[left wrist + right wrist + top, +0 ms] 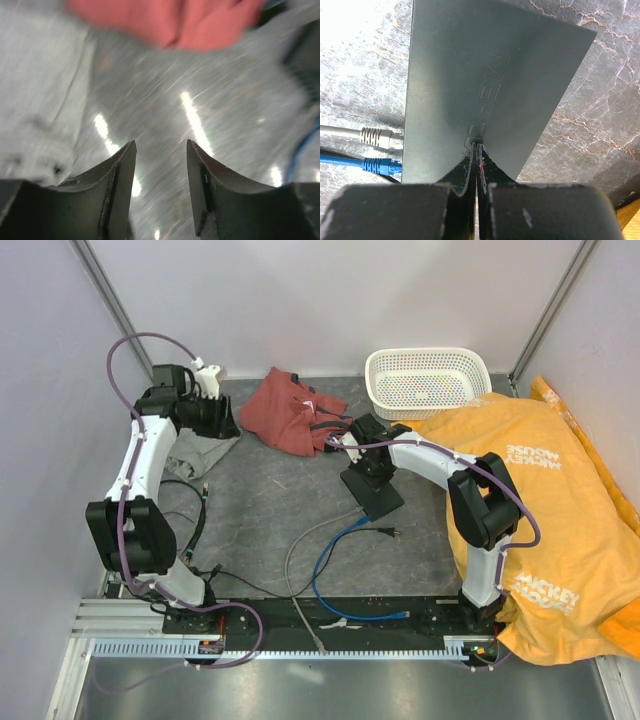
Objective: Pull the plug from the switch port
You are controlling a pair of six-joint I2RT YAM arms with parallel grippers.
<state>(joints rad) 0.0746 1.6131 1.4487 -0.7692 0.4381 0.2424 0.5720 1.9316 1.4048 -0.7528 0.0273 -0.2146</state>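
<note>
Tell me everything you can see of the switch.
The switch is a thin, flat, matte black rectangular box, plastic by its look, with faint embossed lettering on its top. It lies flat on the grey marbled table, turned askew in the overhead view. A grey plug and a blue plug meet one side, seemingly seated in ports. The right gripper, fingers shut, rests its tips on the top face.

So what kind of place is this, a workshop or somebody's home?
Probably a robot test cell: two white-and-black robot arms mounted along a slotted aluminium rail, bare white partition walls, and a flat matte black switch box.
</note>
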